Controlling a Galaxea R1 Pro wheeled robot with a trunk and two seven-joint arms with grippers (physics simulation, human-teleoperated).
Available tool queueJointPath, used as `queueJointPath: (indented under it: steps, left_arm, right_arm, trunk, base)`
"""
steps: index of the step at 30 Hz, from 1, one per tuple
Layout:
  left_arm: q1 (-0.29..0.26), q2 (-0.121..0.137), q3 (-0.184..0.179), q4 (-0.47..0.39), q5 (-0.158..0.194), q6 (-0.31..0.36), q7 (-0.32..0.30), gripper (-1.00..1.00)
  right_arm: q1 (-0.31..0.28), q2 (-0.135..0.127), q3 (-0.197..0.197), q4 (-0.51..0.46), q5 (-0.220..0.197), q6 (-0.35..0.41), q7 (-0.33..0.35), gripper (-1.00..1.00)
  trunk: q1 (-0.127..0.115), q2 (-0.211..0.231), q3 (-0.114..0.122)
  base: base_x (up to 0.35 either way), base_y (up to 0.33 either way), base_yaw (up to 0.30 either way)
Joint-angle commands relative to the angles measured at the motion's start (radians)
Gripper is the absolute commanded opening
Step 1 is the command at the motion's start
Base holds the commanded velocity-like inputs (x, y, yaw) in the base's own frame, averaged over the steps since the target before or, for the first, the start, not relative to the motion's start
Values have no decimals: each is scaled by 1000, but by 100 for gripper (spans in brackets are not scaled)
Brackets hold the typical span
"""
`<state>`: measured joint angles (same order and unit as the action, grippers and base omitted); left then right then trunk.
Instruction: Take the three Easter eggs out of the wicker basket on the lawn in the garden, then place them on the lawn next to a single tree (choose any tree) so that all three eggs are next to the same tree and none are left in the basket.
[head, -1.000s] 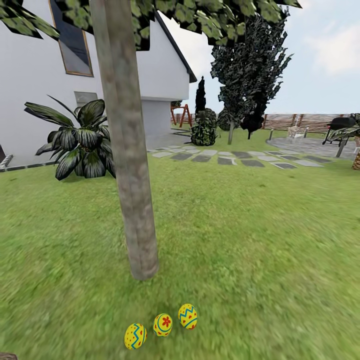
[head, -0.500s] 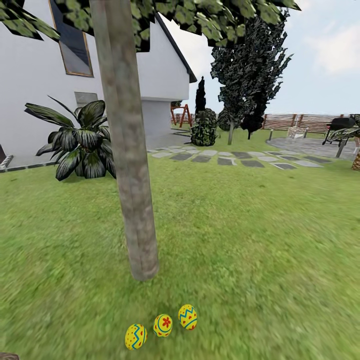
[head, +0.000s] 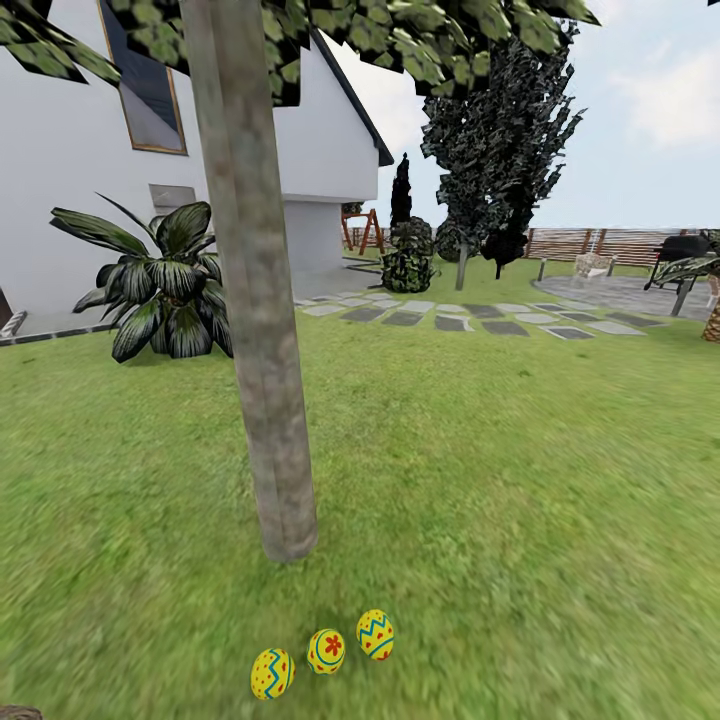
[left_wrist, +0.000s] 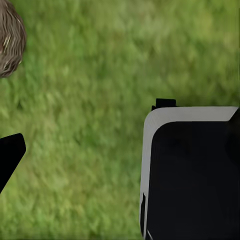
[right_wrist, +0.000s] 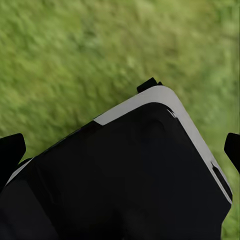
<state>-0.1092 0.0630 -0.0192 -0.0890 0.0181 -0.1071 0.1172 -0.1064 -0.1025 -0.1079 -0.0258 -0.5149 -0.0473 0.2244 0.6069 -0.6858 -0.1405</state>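
Three Easter eggs lie in a short row on the lawn (head: 500, 480) just in front of the tree (head: 262, 350): the left egg (head: 271, 673), the middle egg (head: 326, 650) with a red flower, and the right egg (head: 375, 634) with blue zigzags. They rest close to the foot of the thick grey-brown trunk. A brown woven piece, which looks like the wicker basket (left_wrist: 7, 45), pokes into a corner of the left wrist view. My left gripper (left_wrist: 120, 150) and right gripper (right_wrist: 120, 147) hang over grass, fingers spread wide with nothing between them.
A dark broad-leaved plant (head: 160, 280) stands left of the trunk before the white house (head: 60, 200). Grey paving stones (head: 470, 320), a bush (head: 408, 257), a dark cone-shaped tree (head: 500, 140), a slat fence (head: 600, 243) and a grill (head: 680, 255) lie farther off. My black base (right_wrist: 125, 185) sits under both wrists.
The head view has shifted a hair; the eggs, the tree and both grippers stand as before.
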Motion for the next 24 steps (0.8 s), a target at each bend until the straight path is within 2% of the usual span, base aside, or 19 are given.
queueJointPath:
  steps: [1, 24]
  left_arm:
    - [-1, 0, -2, 2, 2, -3, 3, 100]
    - [0, -4, -3, 32, 1, -2, -2, 100]
  right_arm:
    - [-1, 0, -8, 2, 1, -3, 5, 100]
    - [-1, -9, 0, -7, 5, -3, 6, 100]
  trunk:
    - [-4, 6, 2]
    - [-92, 167, 74]
  base:
    - [0, 0, 0]
    - [0, 0, 0]
